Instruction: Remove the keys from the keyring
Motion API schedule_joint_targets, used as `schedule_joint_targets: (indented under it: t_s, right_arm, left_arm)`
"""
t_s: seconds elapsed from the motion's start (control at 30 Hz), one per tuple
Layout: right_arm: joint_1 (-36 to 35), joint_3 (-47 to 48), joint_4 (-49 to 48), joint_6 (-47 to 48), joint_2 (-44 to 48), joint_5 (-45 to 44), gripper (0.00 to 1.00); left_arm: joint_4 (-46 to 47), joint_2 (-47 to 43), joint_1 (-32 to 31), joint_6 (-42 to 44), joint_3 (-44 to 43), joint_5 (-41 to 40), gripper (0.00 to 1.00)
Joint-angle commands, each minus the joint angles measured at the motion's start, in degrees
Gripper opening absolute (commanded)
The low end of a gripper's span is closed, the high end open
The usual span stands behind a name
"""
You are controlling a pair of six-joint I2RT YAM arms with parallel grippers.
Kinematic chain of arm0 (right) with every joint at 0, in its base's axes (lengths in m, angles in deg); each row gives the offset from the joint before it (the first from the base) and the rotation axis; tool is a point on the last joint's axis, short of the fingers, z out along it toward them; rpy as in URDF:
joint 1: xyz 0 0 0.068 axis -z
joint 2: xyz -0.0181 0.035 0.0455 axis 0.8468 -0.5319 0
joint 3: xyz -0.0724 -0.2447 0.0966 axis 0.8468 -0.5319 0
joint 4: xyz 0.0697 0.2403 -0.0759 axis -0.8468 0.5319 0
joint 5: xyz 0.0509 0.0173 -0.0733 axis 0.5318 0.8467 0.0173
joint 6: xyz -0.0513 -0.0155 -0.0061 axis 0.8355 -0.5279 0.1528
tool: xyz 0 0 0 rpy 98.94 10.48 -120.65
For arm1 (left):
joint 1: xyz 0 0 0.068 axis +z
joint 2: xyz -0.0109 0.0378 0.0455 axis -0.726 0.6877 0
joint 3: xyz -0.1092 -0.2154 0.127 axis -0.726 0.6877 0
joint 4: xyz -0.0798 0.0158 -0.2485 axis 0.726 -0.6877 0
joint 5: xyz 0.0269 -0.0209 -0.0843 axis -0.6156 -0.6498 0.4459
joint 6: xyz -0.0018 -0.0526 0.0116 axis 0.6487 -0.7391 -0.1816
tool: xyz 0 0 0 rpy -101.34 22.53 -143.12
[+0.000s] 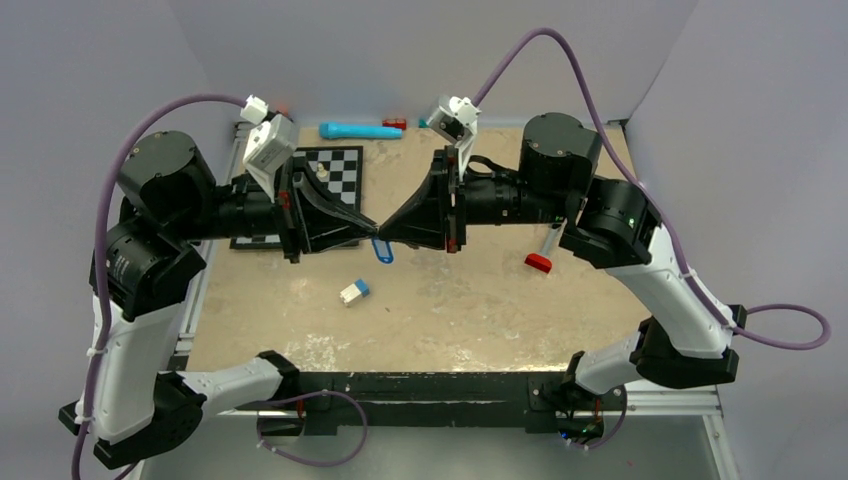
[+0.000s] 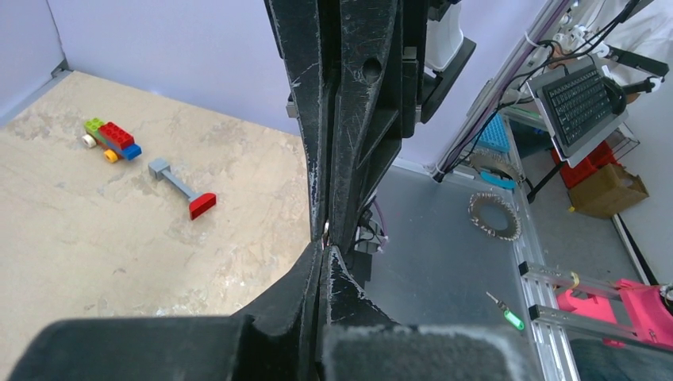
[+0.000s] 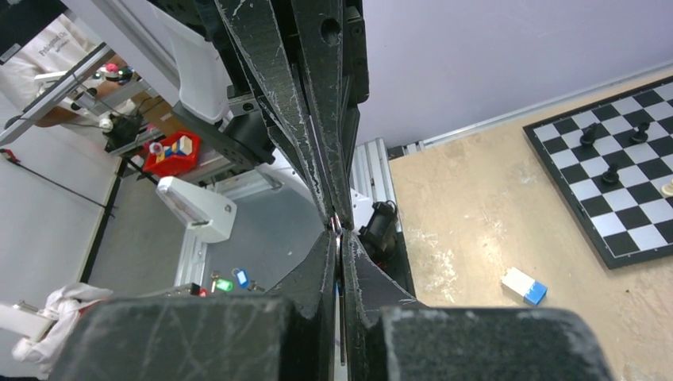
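My two grippers meet tip to tip above the middle of the table. The left gripper point(image 1: 366, 232) point(image 2: 324, 244) is shut, with a small glint of metal right at its tips. The right gripper point(image 1: 390, 236) point(image 3: 339, 238) is shut on a thin strip of metal seen edge-on between its fingers, which I take for the keyring point(image 3: 340, 274). A blue key tag hangs just below the joined tips. The silver key does not show. Whether the left tips nip the ring or a key I cannot tell.
A white-and-blue block point(image 1: 354, 291) point(image 3: 524, 286) lies on the table in front of the grippers. A chessboard point(image 1: 337, 170) point(image 3: 611, 190) with pieces lies behind the left arm. A grey tool with a red end point(image 1: 540, 260) point(image 2: 182, 187) lies under the right arm. A brick car point(image 2: 111, 139) stands further off.
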Motion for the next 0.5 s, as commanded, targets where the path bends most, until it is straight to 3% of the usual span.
schedule_joint_targets:
  t_s: [0.0, 0.17, 0.27, 0.47]
  right_arm:
    - [-0.4, 0.4, -6.3, -1.5, 0.5, 1.7, 0.1]
    - [-0.3, -1.1, -8.4, -2.3, 1.6, 1.7, 0.66]
    - [-0.3, -1.7, -9.5, -2.4, 2.6, 0.6, 0.71]
    - [-0.4, -4.8, -11.2, -2.7, 5.4, -2.5, 0.61]
  left_arm:
    - [5.8, -1.5, -0.1, -2.5, 1.7, 1.4, 0.0]
    - [8.1, -2.8, -0.2, -3.9, 2.8, 1.0, 0.0]
    - [9.0, -3.4, -0.1, -4.6, 3.5, 0.9, 0.0]
    - [10.6, -4.7, -0.2, -5.8, 4.9, -0.5, 0.0]
